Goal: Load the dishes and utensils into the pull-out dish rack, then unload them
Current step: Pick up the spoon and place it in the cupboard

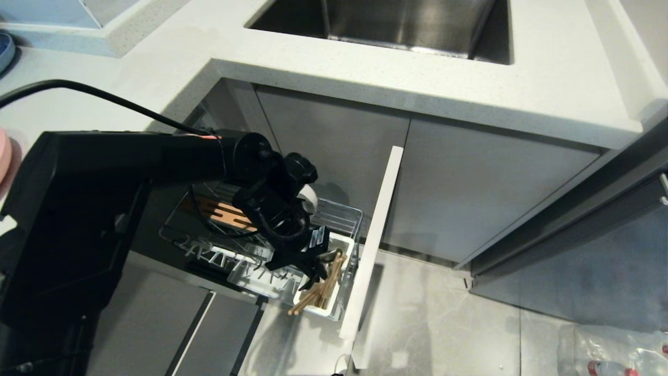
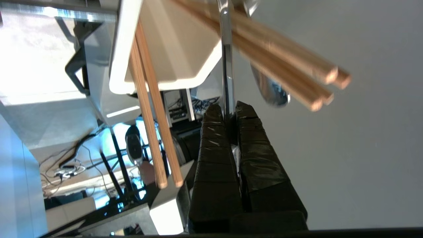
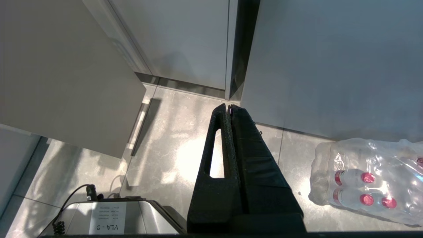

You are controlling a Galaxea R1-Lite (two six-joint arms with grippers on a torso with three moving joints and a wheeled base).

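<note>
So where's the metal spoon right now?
In the head view the spoon stands in the white caddy among the chopsticks, its handle pinched by the left gripper.

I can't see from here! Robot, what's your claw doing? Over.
Left claw shut on spoon at white caddy. Right claw shut, empty, parked low. Chopsticks crowd the spoon.
</note>
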